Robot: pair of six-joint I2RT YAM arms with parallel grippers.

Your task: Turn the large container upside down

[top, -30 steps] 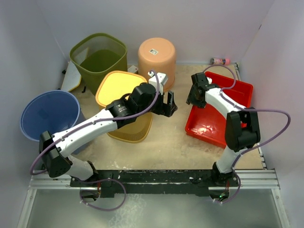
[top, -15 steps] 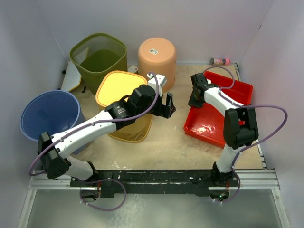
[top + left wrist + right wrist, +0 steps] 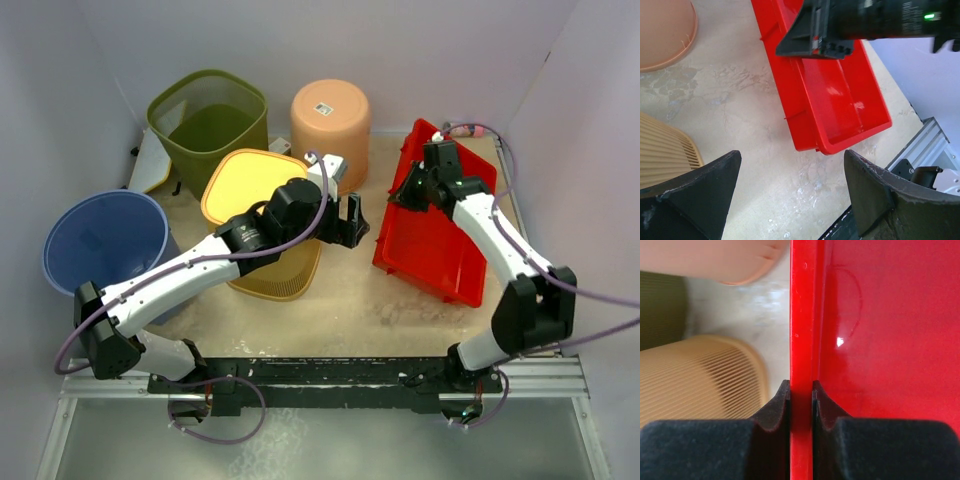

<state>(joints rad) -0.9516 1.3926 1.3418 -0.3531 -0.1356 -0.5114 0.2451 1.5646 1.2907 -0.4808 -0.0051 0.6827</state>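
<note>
I've tipped the red container (image 3: 435,235) up onto its right edge, right of the table (image 3: 345,300); my right gripper (image 3: 801,390) is clamped on its raised left rim. I judge the slick rim may slip free, dropping it back.

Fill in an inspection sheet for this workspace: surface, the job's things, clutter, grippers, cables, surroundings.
Surface: beige tabletop, scuffed.
Job's things: red container tipped up on edge, not yet upside down.
Clutter: green bin, blue bucket upright; peach bucket, yellow basket upside down; small pink bottle.
Grippers: right gripper, jaws shut on the container's rim; left gripper, jaws open, empty.
Cables: purple cables looped along both arms.
Surroundings: white walls; metal rail at near edge.
</note>
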